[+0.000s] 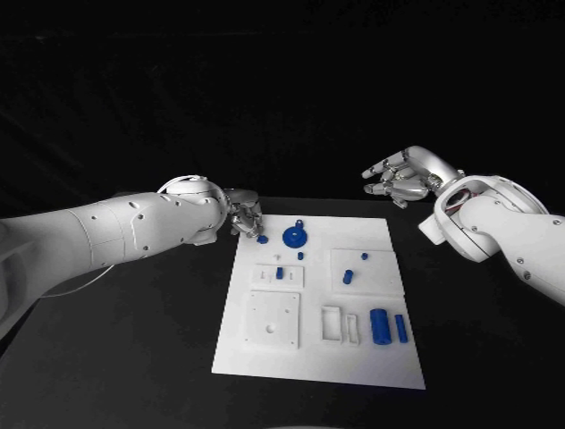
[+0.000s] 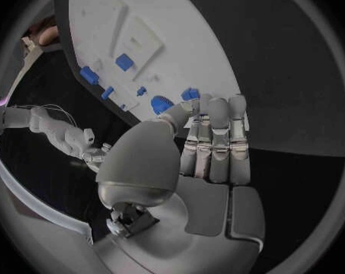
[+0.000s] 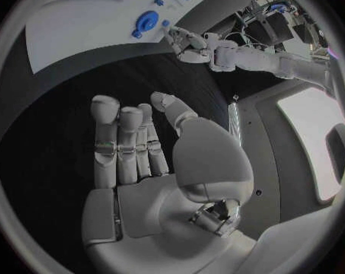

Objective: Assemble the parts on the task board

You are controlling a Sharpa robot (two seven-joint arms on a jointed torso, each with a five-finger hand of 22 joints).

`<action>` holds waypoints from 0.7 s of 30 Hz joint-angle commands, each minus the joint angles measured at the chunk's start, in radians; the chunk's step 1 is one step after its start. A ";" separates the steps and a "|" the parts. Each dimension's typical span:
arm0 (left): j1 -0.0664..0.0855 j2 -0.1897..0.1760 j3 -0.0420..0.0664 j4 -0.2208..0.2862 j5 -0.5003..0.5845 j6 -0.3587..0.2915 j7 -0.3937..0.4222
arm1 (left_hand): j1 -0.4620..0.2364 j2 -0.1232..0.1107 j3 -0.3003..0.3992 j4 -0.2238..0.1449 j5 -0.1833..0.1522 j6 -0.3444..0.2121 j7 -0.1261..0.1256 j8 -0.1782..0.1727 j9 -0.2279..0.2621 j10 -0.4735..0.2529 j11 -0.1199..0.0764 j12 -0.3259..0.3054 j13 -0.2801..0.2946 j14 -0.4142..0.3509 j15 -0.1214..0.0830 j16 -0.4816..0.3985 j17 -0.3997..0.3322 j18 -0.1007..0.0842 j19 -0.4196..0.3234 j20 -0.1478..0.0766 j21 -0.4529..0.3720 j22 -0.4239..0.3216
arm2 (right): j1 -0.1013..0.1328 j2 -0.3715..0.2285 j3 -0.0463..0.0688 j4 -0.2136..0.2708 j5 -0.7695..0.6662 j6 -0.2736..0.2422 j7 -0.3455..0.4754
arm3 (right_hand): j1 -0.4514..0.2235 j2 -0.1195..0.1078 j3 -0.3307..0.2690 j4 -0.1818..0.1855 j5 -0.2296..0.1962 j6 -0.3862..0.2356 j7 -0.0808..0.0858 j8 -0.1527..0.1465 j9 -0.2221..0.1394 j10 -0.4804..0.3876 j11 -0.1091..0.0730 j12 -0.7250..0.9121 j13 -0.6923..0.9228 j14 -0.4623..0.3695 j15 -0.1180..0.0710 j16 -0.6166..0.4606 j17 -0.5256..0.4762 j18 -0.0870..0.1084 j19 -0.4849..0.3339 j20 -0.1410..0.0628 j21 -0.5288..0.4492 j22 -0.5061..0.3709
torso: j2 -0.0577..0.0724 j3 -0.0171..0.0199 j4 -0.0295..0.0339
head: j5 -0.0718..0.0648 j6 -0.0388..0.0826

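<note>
The white task board (image 1: 267,353) lies in the middle of the black table. At its far end lie a round blue part (image 1: 296,236) and a small blue piece (image 1: 262,239). My left hand (image 1: 244,219) hovers at the board's far left corner; in the left wrist view its fingers (image 2: 210,140) are bent, nearly closed towards the thumb, their tips beside the small piece (image 2: 190,94) and the round part (image 2: 162,105), holding nothing. My right hand (image 1: 399,183) is raised off the board's far right corner, fingers (image 3: 119,146) bent, nearly closed towards the thumb, and empty.
More small blue pieces (image 1: 280,272) (image 1: 347,277) stand in the board's middle blocks. Two blue cylinders (image 1: 379,326) (image 1: 400,328) lie near the front right, beside white slotted holders (image 1: 340,324). A white square plate (image 1: 275,319) sits front left. Black table surrounds the board.
</note>
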 commanded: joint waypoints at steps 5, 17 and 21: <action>-0.003 0.002 -0.003 0.002 -0.018 0.043 0.015 | -0.007 -0.008 -0.010 0.003 -0.010 -0.014 -0.007 -0.001 -0.001 -0.015 -0.007 0.013 0.001 -0.007 -0.005 0.005 0.000 0.005 -0.002 -0.001 -0.007 0.016 | -0.001 0.000 0.000 0.003 -0.013 0.014 0.000 | -0.002 -0.012 0.001 0.007 0.002 -0.009 -0.001 0.002 -0.001 0.006 0.002 -0.005 0.002 0.007 0.000 0.003 0.001 0.011 0.035 -0.007 0.005 0.063 | 0.000 -0.0001 0.0002 | -0.003 -0.002; -0.004 -0.006 -0.007 0.016 -0.016 0.095 0.009 | -0.006 -0.011 0.013 -0.013 0.067 0.022 0.000 -0.001 -0.001 -0.019 0.003 0.028 0.004 -0.012 -0.003 0.012 -0.001 0.013 -0.009 -0.001 0.010 0.023 | -0.002 -0.003 0.000 0.004 -0.013 0.016 -0.001 | -0.002 -0.013 -0.003 0.012 0.003 -0.010 -0.001 0.003 -0.001 0.007 0.002 -0.007 0.006 0.008 0.001 0.002 0.003 0.011 0.035 -0.007 0.007 0.063 | 0.000 -0.0002 0.0000 | -0.003 -0.003; -0.004 -0.010 -0.007 0.024 -0.010 0.106 0.007 | -0.011 -0.010 0.015 -0.017 0.069 0.033 0.003 -0.001 0.000 -0.021 0.004 0.032 0.004 -0.013 -0.002 0.013 -0.001 0.014 -0.013 0.000 0.018 0.022 | -0.003 -0.003 0.000 0.003 -0.013 0.016 -0.001 | -0.002 -0.013 -0.003 0.012 0.003 -0.010 -0.001 0.003 -0.001 0.007 0.002 -0.007 0.006 0.008 0.001 0.002 0.003 0.011 0.035 -0.007 0.007 0.063 | -0.001 -0.0003 -0.0001 | -0.004 -0.002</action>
